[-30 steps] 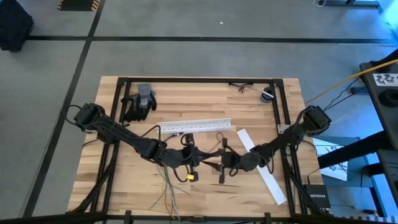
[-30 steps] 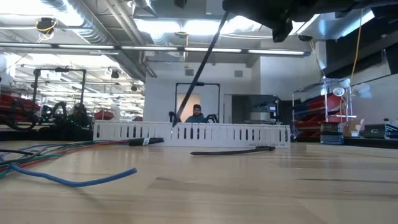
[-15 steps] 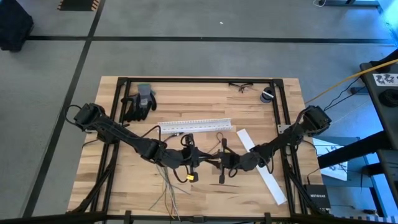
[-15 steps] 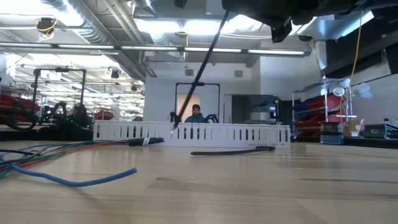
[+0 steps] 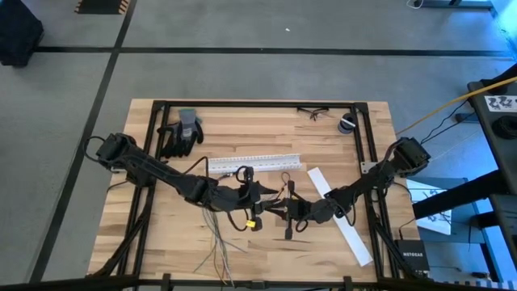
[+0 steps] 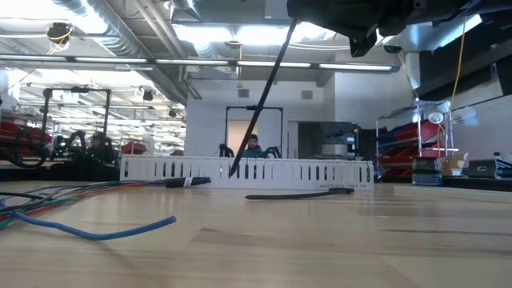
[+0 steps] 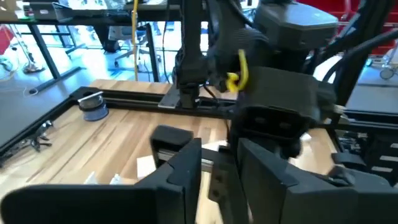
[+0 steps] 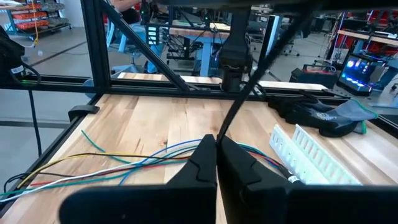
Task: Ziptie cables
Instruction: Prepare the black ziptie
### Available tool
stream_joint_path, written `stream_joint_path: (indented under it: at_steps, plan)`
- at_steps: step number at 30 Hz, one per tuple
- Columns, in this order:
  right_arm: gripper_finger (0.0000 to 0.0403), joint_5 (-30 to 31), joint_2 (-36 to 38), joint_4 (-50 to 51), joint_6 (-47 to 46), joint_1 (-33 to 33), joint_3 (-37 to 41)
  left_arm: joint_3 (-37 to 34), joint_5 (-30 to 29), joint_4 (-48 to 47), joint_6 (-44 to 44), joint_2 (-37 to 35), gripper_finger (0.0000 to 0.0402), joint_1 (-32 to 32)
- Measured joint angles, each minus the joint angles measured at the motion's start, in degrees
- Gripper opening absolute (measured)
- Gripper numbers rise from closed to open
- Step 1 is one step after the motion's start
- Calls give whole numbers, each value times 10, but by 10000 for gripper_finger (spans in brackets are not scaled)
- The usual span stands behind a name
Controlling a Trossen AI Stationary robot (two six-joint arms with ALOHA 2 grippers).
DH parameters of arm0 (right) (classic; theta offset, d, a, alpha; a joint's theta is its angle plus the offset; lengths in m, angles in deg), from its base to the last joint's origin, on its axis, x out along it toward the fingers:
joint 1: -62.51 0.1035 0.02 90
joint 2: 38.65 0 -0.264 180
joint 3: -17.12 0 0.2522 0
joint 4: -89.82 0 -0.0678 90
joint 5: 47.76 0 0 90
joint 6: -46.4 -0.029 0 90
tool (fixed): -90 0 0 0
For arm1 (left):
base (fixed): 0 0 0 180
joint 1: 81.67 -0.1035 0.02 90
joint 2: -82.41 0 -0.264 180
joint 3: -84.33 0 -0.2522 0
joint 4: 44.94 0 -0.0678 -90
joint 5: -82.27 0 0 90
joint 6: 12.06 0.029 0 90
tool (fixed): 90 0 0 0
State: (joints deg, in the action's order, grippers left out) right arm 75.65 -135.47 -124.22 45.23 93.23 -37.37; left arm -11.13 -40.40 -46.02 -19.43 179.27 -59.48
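My right gripper point(image 8: 216, 151) is shut on a ziptie point(image 8: 261, 68), a thin black strip that shows slanting in the low view point(image 6: 264, 96). My left gripper point(image 7: 219, 177) is open and faces the right gripper across the table's middle point(image 5: 260, 198). The right gripper point(image 5: 283, 208) stands just right of it. The cables point(image 8: 124, 163) lie loose on the wood in front of the left arm and trail over the near edge point(image 5: 218, 242). Another ziptie point(image 6: 296, 194) lies flat on the table before the white channel point(image 6: 240, 170). My right gripper pinches the ziptie between its two fingertips, near one end of the strip point(image 8: 219, 138). The fingers come nearly level from the table's right side. The strip runs straight out from the fingers and slants away, its length clear of the table.
The white slotted channel point(image 5: 254, 163) lies across the middle behind the grippers. A white flat strip point(image 5: 343, 218) lies at the right, dark gloves point(image 5: 182, 133) at the far left, glasses point(image 5: 313, 113) and a small round thing point(image 5: 347, 124) at the far right. The black frame point(image 5: 258, 105) rims the table.
The slanting ziptie has shifted a little in the low view, and its lower end now sits lower against the channel. My left gripper has edged slightly toward the right gripper.
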Motion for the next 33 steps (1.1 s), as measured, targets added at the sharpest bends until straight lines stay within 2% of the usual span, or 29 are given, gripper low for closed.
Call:
stream_joint_path:
  at_steps: [6, 14, 21, 26, 30, 33]
  plan:
    - [0, 0, 0, 0, 0, 0, 0, 0, 55, 4, -7, 0, 95, -14]
    - [0, 0, 0, 0, 0, 0, 0, 0, 55, 24, 16, 0, 71, -16]
    - [1, -1, 0, 0, 0, 0, 0, 0, 55, 29, 44, 0, 7, -16]
    - [12, -11, 0, 0, 3, 0, 0, 0, 55, 27, 50, 0, 2, -16]
    - [38, -4, 11, 5, 71, 7, 0, 0, 41, 25, 63, 0, 1, -16]
    - [70, 59, 33, 36, 152, 29, -4, 0, 32, 21, 67, -4, 1, -16]
